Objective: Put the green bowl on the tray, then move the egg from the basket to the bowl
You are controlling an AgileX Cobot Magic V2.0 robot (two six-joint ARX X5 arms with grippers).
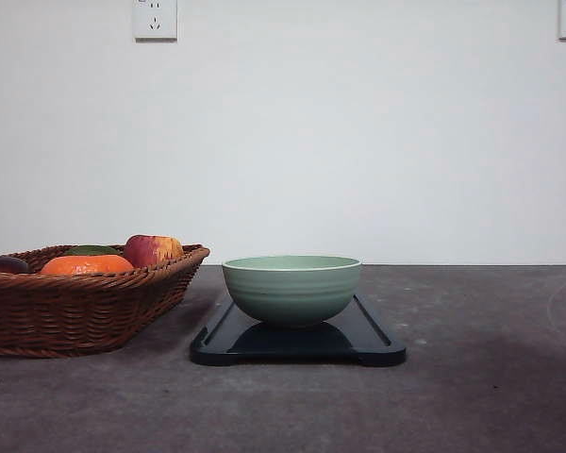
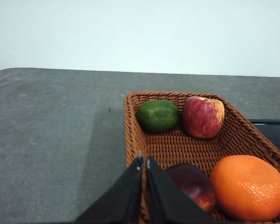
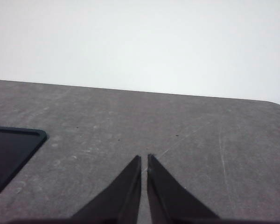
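I see the dark grey table (image 1: pixel 491 396) carrying all items. The wide brown woven wicker basket (image 1: pixel 75 311) sits at the left, just beside the flat black rectangular tray (image 1: pixel 377 344). The pale sage-green glazed round bowl (image 1: pixel 291 288) stands upright on the tray. The basket holds an orange (image 2: pixel 248 187), a red apple (image 2: pixel 203 116) and a green lime (image 2: pixel 157 115). I read the left gripper (image 2: pixel 143 163) and the right gripper (image 3: pixel 143 161) as clenched, empty.
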